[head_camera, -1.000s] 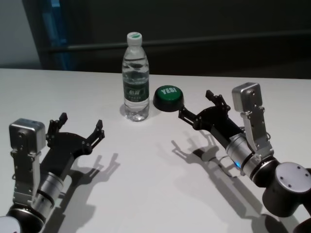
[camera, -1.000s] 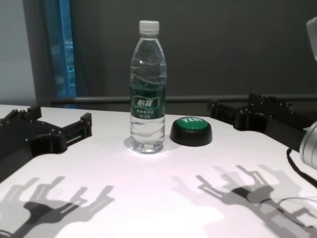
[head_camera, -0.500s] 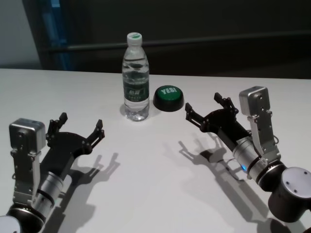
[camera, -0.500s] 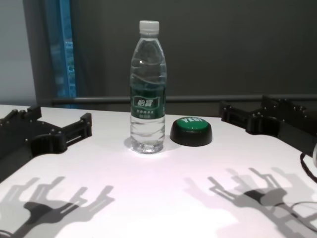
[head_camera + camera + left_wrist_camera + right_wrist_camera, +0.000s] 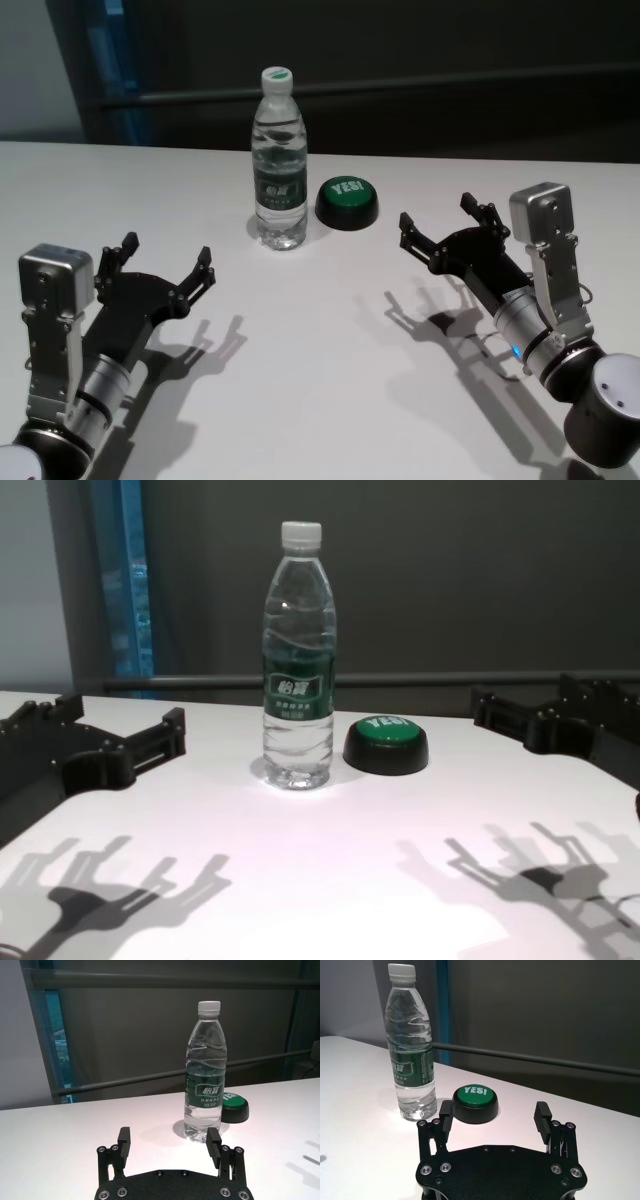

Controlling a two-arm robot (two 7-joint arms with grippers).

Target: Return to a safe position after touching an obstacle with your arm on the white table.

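Clear ribbed bottle point(image 5: 278, 160) upright on glossy table point(image 5: 320, 340).

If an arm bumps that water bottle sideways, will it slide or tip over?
The water bottle is tall on a narrow base, so it probably tips. It looks nearly full, which adds some steadiness. The glossy table might let it slide.

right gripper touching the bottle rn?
Apart. In the head view the right gripper hangs open to the right of the green button, with that button between it and the water bottle.

Overhead light, crisp shadows, glossy glare
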